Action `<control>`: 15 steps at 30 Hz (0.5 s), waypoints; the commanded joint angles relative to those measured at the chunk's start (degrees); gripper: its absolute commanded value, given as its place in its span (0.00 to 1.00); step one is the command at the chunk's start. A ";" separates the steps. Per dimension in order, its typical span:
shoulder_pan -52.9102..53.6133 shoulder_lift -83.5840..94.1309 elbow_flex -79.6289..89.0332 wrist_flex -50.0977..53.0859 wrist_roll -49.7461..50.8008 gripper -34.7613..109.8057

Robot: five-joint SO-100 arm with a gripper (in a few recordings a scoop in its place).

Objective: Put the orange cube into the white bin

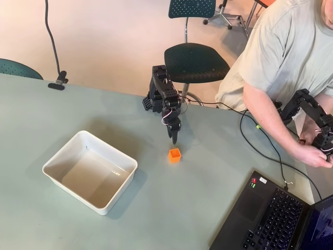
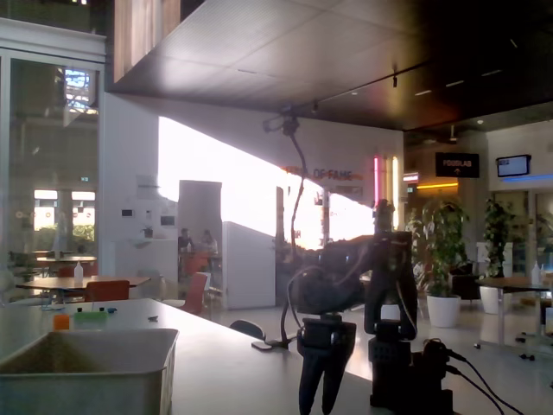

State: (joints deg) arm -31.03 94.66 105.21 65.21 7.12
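The orange cube (image 1: 174, 155) sits on the pale green table (image 1: 218, 172), right of the white bin (image 1: 53, 161). My black gripper (image 1: 174, 139) points down at the table just behind the cube, a short gap away and not touching it. Its fingers are partly open and hold nothing. In the fixed view the gripper (image 2: 311, 399) hangs as a dark tapered shape right of the bin (image 2: 86, 367), with the arm's base (image 2: 402, 372) beside it. The bin has nothing in it.
A person sits at the table's right side, forearm (image 1: 268, 122) over the table. A laptop (image 1: 276, 219) fills the near right corner, and cables (image 1: 255, 130) run from the arm's base. A clamp (image 1: 57, 83) grips the far edge. A black chair (image 1: 195, 62) stands behind the arm.
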 commanded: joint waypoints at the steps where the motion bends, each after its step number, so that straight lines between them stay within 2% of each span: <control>1: 0.79 -0.53 -1.93 -0.53 0.26 0.54; 8: 0.79 -0.62 -3.43 -2.90 0.26 0.62; 15: -0.09 -5.10 -7.21 -3.69 0.44 0.62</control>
State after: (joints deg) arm -30.59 91.14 100.90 61.96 7.12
